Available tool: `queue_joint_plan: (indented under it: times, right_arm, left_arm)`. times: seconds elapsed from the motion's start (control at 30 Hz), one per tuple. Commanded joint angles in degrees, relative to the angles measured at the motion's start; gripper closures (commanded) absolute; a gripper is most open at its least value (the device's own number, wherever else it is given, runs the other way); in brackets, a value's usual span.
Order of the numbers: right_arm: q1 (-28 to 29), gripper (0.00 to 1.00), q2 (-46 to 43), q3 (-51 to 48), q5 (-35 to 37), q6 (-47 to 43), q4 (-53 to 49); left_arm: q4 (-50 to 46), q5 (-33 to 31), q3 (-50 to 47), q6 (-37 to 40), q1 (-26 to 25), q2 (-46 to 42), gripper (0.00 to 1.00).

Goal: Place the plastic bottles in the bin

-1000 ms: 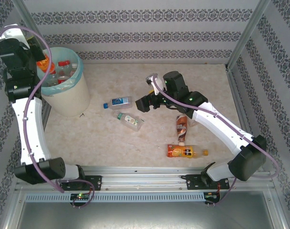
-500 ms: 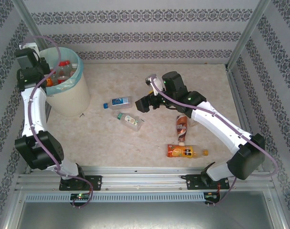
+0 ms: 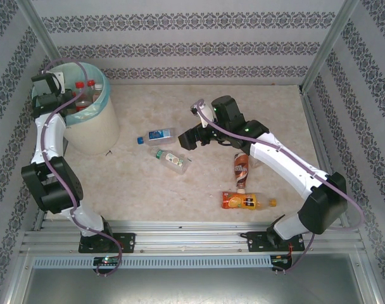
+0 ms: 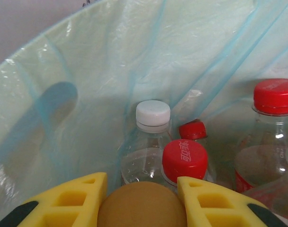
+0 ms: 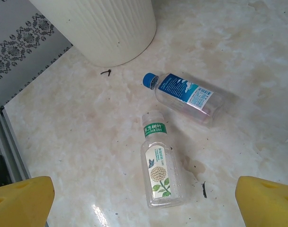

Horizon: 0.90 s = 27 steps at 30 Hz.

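Observation:
My left gripper (image 3: 53, 87) reaches into the bin (image 3: 91, 134) at the back left. In the left wrist view, its yellow fingers (image 4: 82, 196) are shut on an orange bottle (image 4: 141, 205) inside the teal liner (image 4: 87, 71), above red-capped bottles (image 4: 184, 158) and a white-capped one (image 4: 152, 116). My right gripper (image 3: 191, 137) hovers open at mid-table over a clear green-labelled bottle (image 5: 159, 170) (image 3: 171, 160). A blue-capped bottle (image 5: 185, 92) (image 3: 156, 135) lies just beyond it. A brown bottle (image 3: 241, 170) and an orange bottle (image 3: 246, 202) lie nearer the right arm.
The bin's ribbed cream wall (image 5: 101, 23) stands left of the two clear bottles. Patterned walls and metal posts (image 3: 325, 44) close the table in. A rail (image 3: 192, 237) runs along the near edge.
My left arm has swung in over the bin and lowered the orange bottle inside it. The right gripper has barely moved, still open.

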Motion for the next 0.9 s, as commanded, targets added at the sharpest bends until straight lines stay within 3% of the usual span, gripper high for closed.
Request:
queue_joint_plan:
  times: [0.0, 0.1, 0.23, 0.4, 0.57, 0.67, 0.87]
  right_arm:
    - [0.80, 0.02, 0.29, 0.11, -0.32, 0.47, 0.31]
    - [0.80, 0.02, 0.25, 0.48, -0.29, 0.58, 0.23]
    - [0.86, 0.02, 0.18, 1.22, -0.03, 0.73, 0.43]
    - [0.81, 0.02, 0.97, 2.75, 0.15, 1.22, 0.43]
    - [0.79, 0.02, 1.43, 3.89, 2.66, 2.86, -1.19]
    - [0.72, 0.02, 1.52, 3.78, 3.01, 2.79, -2.73]
    - [-0.83, 0.03, 0.36, 2.16, 10.12, 5.28, -9.01]
  left_arm:
    - [-2.06, 4.87, 2.30, -1.43, 0.02, 1.11, 0.72]
    - [-3.41, 6.65, 6.21, -4.05, -0.04, -0.88, 0.45]
    - [-5.66, 7.43, 12.58, -7.90, -0.08, -4.99, 0.24]
    - [-7.04, 7.61, 16.82, -10.51, -0.09, -10.46, 0.22]
    - [-8.24, 9.21, 17.24, -11.01, -2.66, -15.73, 0.26]
    - [-8.66, 9.65, 15.52, -9.57, -8.50, -18.48, 0.28]
    - [-10.60, 7.28, 10.80, -4.45, -27.32, -19.97, 0.30]
